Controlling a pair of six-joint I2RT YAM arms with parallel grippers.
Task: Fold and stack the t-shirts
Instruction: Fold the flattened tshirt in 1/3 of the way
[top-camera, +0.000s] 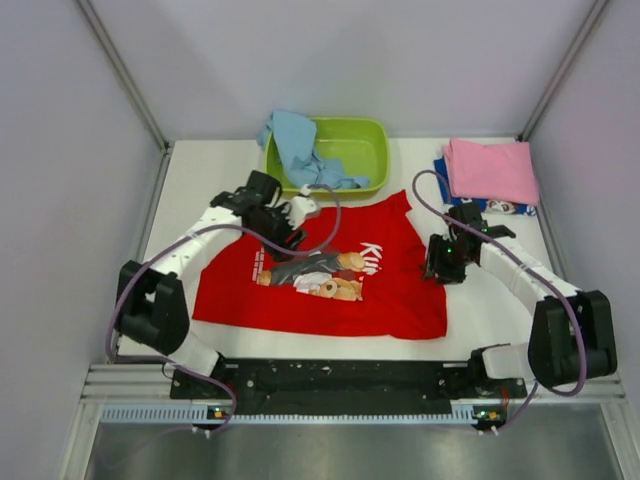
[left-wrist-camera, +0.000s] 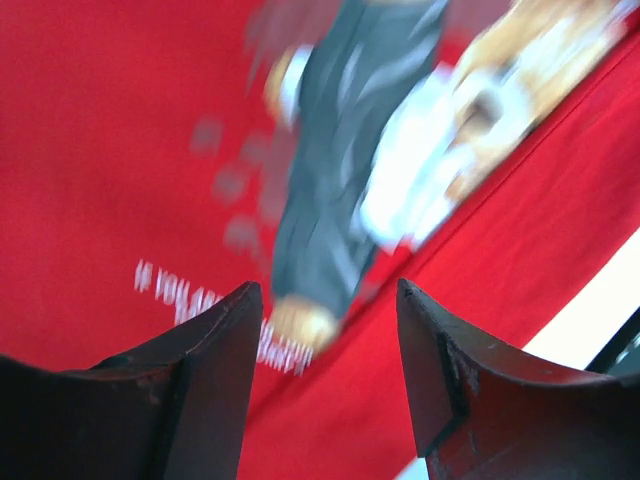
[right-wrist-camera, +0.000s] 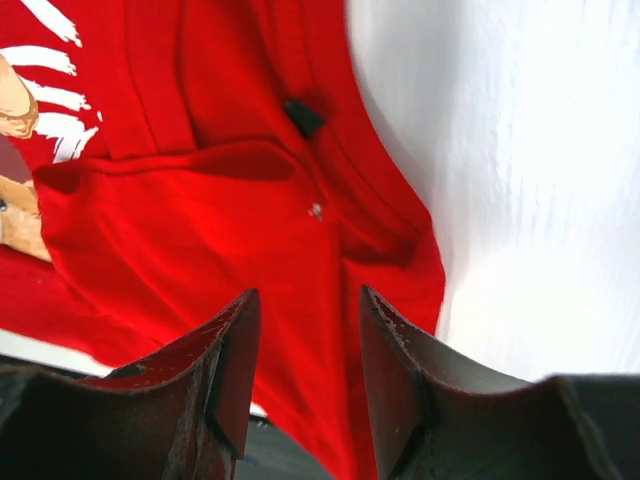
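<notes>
The red t-shirt (top-camera: 330, 280) with the teddy-bear print and white lettering lies spread on the white table, partly folded along its right side. My left gripper (top-camera: 290, 238) is open and empty above its upper left part; the left wrist view shows the print (left-wrist-camera: 400, 170) between the open jaws. My right gripper (top-camera: 436, 268) is open and empty over the shirt's right edge, and the red cloth (right-wrist-camera: 250, 240) shows in the right wrist view. A folded pink t-shirt (top-camera: 490, 170) lies on a dark blue one (top-camera: 490, 205) at the back right. A light blue t-shirt (top-camera: 300, 145) hangs over the basin.
The lime green basin (top-camera: 350, 150) stands at the back centre, just behind the red shirt. Bare white table (right-wrist-camera: 530, 180) lies right of the shirt. Grey walls and metal posts close in the sides. A black rail runs along the near edge.
</notes>
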